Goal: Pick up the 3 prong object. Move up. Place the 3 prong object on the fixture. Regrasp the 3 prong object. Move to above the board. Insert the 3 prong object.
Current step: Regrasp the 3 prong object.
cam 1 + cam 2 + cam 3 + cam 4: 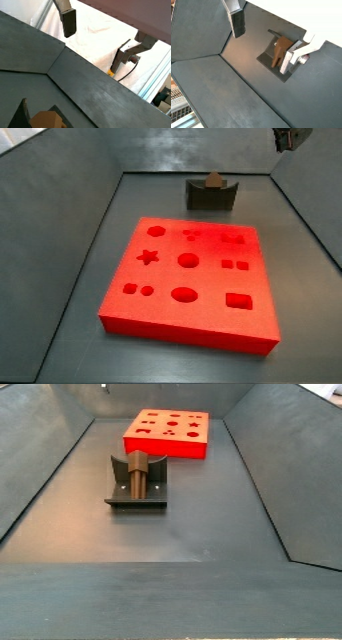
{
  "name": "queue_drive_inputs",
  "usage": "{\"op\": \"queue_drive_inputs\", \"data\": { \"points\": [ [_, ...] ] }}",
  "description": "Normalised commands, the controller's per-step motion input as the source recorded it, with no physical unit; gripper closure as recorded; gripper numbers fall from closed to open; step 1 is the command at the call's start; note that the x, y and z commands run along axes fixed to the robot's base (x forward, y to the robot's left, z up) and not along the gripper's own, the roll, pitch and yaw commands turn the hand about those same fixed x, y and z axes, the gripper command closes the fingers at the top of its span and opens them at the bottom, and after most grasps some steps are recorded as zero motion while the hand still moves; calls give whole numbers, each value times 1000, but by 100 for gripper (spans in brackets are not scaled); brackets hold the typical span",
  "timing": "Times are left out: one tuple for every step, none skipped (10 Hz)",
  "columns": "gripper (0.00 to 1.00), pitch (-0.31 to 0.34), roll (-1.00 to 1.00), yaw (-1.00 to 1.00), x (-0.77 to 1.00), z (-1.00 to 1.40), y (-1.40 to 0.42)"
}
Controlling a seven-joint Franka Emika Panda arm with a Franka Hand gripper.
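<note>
My fingers (268,42) hang high above the dark surface (231,95), spread wide apart, nothing between the pads. One plate with its dark pad (69,22) shows in both wrist views; its partner (298,52) sits well across from it. In a side view only my tip (286,138) pokes in at the upper corner, well apart from everything.

3 prong object (280,50): brown, standing upright in the notch of the fixture (136,484), below my fingers and not touched by them.

Board (191,278): red, flat on the surface, just beside the fixture, cut-outs up.
</note>
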Motion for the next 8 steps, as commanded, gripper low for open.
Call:
{"op": "queue_drive_inputs", "data": {
  "points": [
    [0, 37, 149, 202, 80, -10, -34],
    [0, -38, 102, 212, 34, -1000, 71],
    [0, -50, 98, 191, 38, -1000, 70],
    [0, -98, 91, 142, 54, -1000, 65],
    [0, -121, 83, 108, 60, -1000, 60],
    [0, -132, 73, 73, 65, -1000, 57],
    [0, -135, 64, 38, 71, -1000, 54],
    [0, -124, 62, -5, 76, -1000, 48]
  ]
}}
